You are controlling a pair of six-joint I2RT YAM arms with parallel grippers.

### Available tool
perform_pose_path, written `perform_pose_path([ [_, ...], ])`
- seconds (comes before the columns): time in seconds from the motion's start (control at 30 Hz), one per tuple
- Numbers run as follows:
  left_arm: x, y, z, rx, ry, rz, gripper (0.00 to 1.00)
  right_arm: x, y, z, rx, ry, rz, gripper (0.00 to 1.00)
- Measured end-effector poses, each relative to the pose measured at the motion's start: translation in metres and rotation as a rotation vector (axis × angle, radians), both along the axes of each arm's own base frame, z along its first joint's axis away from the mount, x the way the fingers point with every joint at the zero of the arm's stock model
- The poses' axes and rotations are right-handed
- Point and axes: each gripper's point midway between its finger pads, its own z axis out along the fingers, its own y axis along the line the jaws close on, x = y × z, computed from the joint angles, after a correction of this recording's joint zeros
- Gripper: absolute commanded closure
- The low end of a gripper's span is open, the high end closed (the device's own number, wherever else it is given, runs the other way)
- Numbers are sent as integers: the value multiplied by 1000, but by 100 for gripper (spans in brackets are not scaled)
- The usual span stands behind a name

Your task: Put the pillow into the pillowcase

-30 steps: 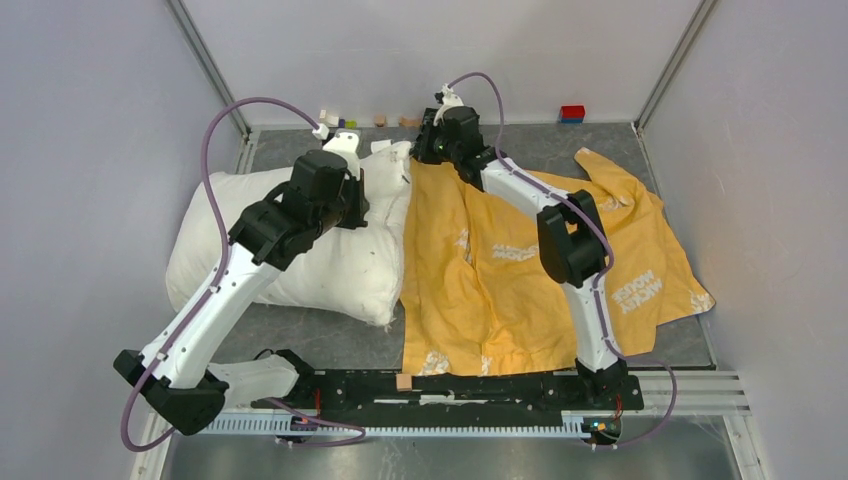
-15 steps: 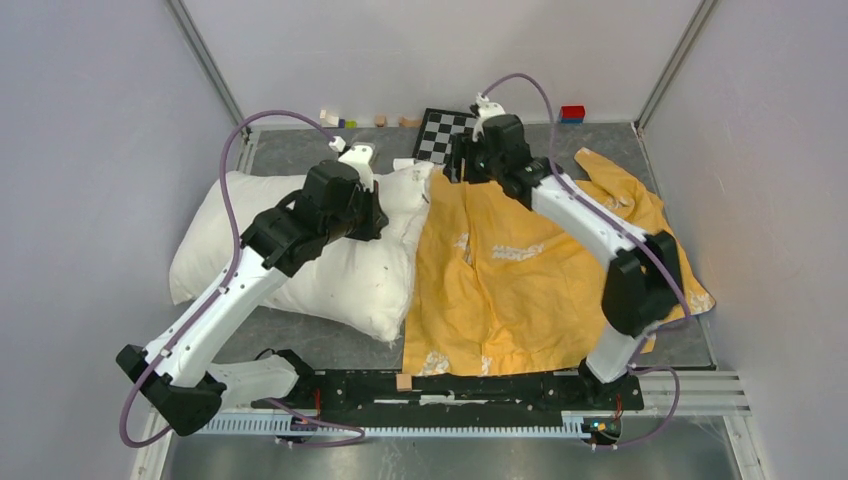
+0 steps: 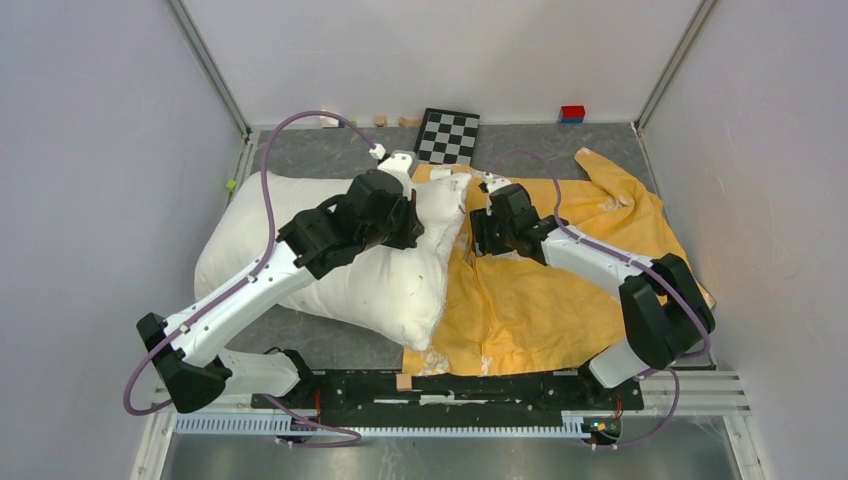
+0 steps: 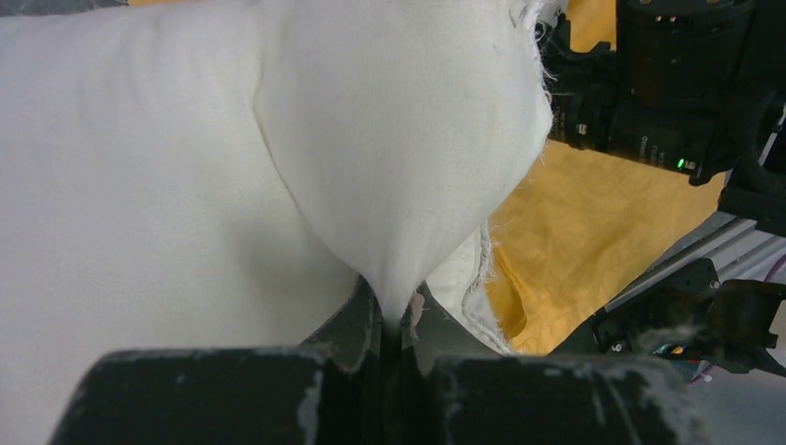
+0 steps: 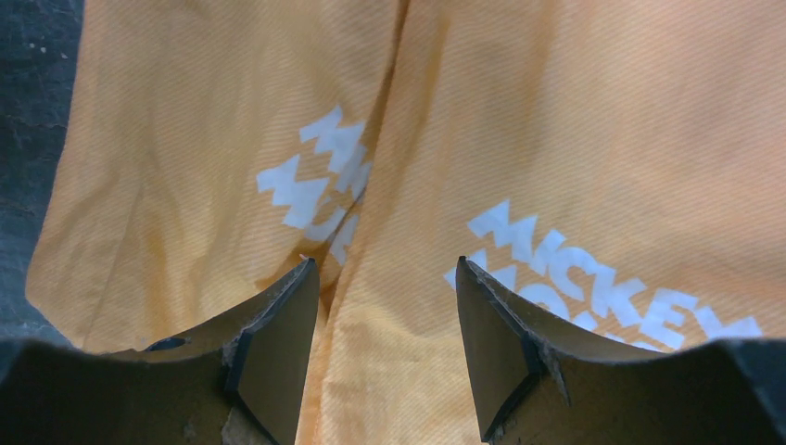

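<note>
The grey-matted table (image 3: 560, 140) in front of me is carrying the orange-yellow pillowcase (image 3: 560, 300), which is lying spread out and rumpled. The off-white pillow (image 3: 380, 285) is lying to the left of the pillowcase, its right end overlapping the pillowcase's left edge. Beyond the pillowcase's far edge, a checkerboard card (image 3: 448, 135) is lying flat, and a red block (image 3: 572, 113) and small wooden blocks (image 3: 408, 121) are sitting.

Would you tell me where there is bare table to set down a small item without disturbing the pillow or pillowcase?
Bare table shows behind the pillow, left of the checkerboard; between checkerboard and the pillowcase at the back; and a strip between pillow and base rail. The middle is crowded: left gripper and right gripper meet there.
</note>
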Motion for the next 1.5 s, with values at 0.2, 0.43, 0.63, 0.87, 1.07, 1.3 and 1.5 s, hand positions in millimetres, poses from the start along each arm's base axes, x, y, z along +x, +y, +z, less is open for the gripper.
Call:
perform_pose_path([
  [0.2,7,-4,7,-20,-20,41,98,2,11,-5,4,-23,28,41],
  [0.43,13,-13,26,-55,-47,48,98,0,8,-32,-31,16,37,52],
  [0.63,16,-26,25,-55,-50,34,97,-3,1,-40,-64,21,39,91],
  [0.87,14,-34,18,-63,-33,4,98,-4,-17,-22,-72,-29,-19,100],
  [1.07,-2,-50,-19,-60,44,-90,98,1,-44,35,-12,-176,-132,100],
  [1.3,-45,-68,-92,9,184,-235,98,-1,-57,81,35,-305,-194,100],
  [1.5,-45,-82,-113,43,202,-254,98,-4,-59,89,38,-324,-186,100],
])
